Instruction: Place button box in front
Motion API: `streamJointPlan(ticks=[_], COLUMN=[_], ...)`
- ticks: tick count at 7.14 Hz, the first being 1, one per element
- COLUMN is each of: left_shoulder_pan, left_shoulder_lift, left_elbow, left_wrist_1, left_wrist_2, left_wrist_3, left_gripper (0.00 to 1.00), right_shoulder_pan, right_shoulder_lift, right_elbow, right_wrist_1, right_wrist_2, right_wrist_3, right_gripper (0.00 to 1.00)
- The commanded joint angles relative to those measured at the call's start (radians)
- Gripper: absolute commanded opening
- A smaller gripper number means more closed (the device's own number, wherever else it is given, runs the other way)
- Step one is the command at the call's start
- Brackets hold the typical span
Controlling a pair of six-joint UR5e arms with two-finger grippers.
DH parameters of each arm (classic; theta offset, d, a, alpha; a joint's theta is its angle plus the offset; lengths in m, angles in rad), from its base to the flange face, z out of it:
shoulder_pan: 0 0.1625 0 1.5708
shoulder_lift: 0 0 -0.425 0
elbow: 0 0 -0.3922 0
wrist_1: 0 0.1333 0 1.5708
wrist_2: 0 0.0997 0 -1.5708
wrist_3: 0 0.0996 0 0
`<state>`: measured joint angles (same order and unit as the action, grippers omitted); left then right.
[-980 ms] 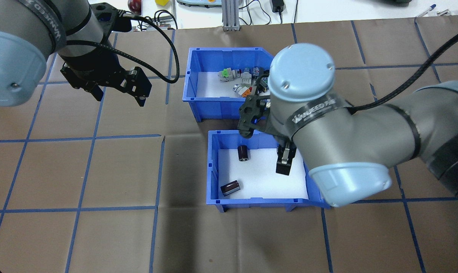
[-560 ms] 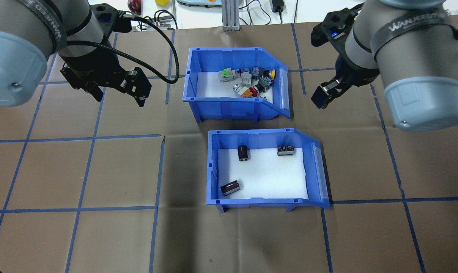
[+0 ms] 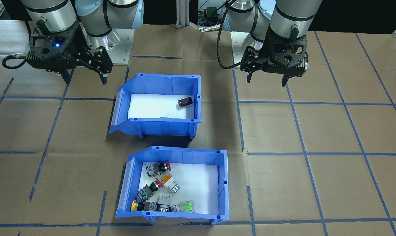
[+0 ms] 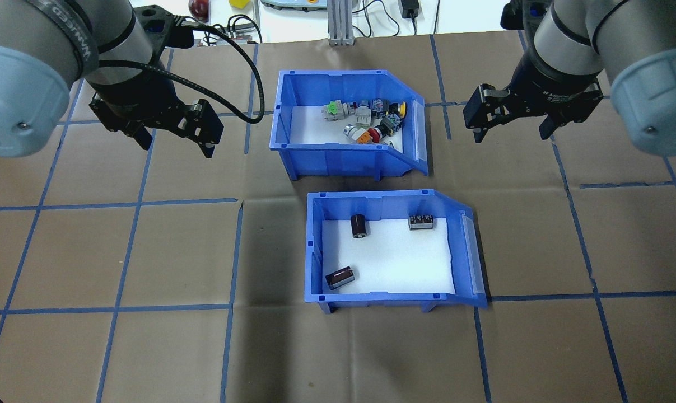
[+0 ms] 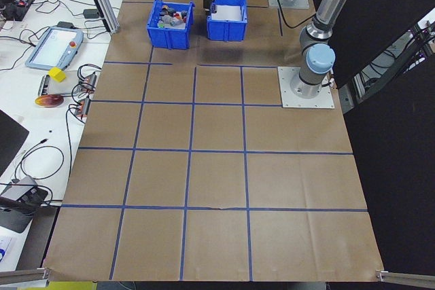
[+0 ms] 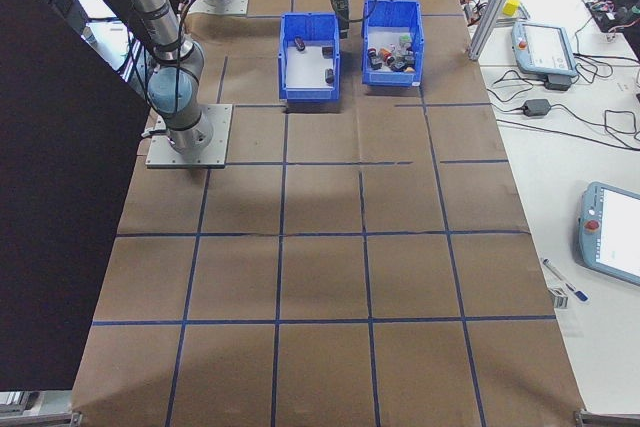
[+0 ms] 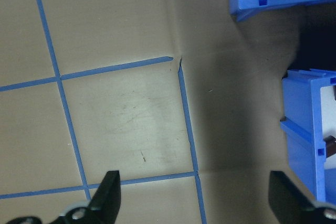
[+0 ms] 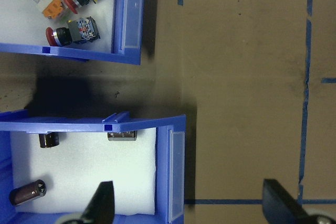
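Note:
The button box (image 4: 338,159) is a blue bin with white foam and several coloured push-buttons (image 4: 366,120). It stands on the far side of the table, behind the identical bin (image 4: 313,246) that holds dark cylinders (image 4: 359,226). In the front-facing view the button box (image 3: 184,156) is the lower bin. My right gripper (image 4: 510,136) hangs open and empty to the right of the button box; the right wrist view shows both bins' right ends (image 8: 131,19). My left gripper (image 4: 178,146) is open and empty, well left of the button box.
Brown paper with a blue tape grid (image 4: 141,201) covers the table. An aluminium post (image 4: 338,22), cables and a teach pendant (image 6: 540,47) sit past the far edge. The arm bases (image 3: 112,32) stand on the robot's side.
My right gripper has lifted out of the cylinder bin and swung back and right, beside the button box. A dark cylinder shows where it was. The left arm has not moved.

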<state>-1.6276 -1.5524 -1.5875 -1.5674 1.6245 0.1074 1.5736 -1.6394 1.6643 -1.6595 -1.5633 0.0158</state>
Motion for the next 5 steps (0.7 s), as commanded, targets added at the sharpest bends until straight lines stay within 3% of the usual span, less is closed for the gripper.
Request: streamJointPlan(ticks=[1, 5], left_shoulder_pan=[0.0, 0.0], left_shoulder_lift=[0.0, 0.0], left_elbow=[0.0, 0.001], left_wrist_1=[0.0, 0.012], left_wrist_2=[0.0, 0.0], left_wrist_3=[0.001, -0.002], left_gripper=[0.99, 0.99], right_shoulder_pan=[0.0, -0.013], right_shoulder_lift=[0.009, 0.024], right_elbow=[-0.005, -0.005], right_wrist_1=[0.021, 0.021], right_wrist_2=[-0.003, -0.003], right_wrist_3=[0.013, 0.012], right_gripper=[1.0, 1.0])
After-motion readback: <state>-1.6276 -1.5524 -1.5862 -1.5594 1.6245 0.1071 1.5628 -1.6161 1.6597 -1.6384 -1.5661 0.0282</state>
